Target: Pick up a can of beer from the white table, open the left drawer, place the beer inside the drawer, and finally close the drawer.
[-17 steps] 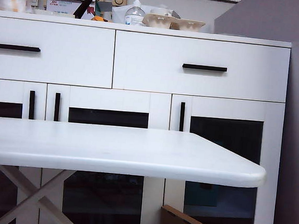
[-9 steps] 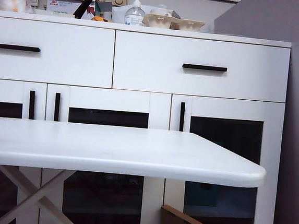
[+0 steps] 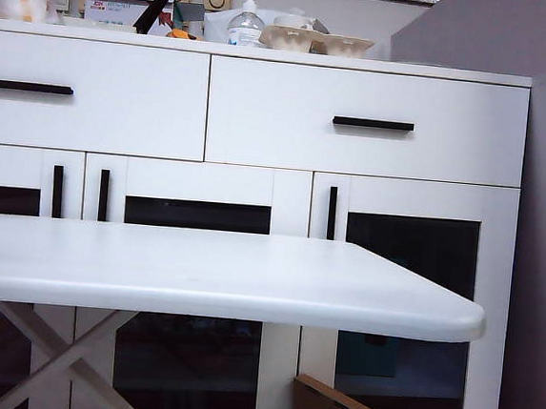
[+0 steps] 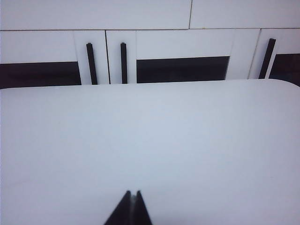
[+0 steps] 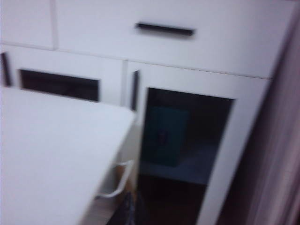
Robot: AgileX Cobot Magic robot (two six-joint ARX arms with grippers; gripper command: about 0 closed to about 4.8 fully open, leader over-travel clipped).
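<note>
Can of beer: not in sight in any view; the white table (image 3: 210,271) shows a bare top in the exterior view and in both wrist views, so the can is judged to be inside the drawer by now
Left drawer: the drawer (image 3: 91,96) on the left of the cabinet (image 3: 499,243) sits flush and closed, its black bar handle (image 3: 25,86) level; the right drawer (image 3: 366,122) is closed too
Left gripper: the left gripper (image 4: 131,208) hangs low over the near part of the table top, its two dark fingers pressed together with nothing between them
Right gripper: the right gripper (image 5: 125,212) is only a dark blur beside the table's corner, off its right edge; the blurred picture does not show its jaws clearly, but it reads as clenched and nothing is seen in it
Task stage: judged finished or nearly so, with both arms clear of the cabinet
How the can would handle: light, thin-walled aluminium, smooth and a little slippery, easily dented by a hard squeeze; best taken around the middle of its body, upright, with moderate pressure
Cabinet top: a pump bottle (image 3: 247,20) and bowls (image 3: 316,42) stand well apart from the work
</note>
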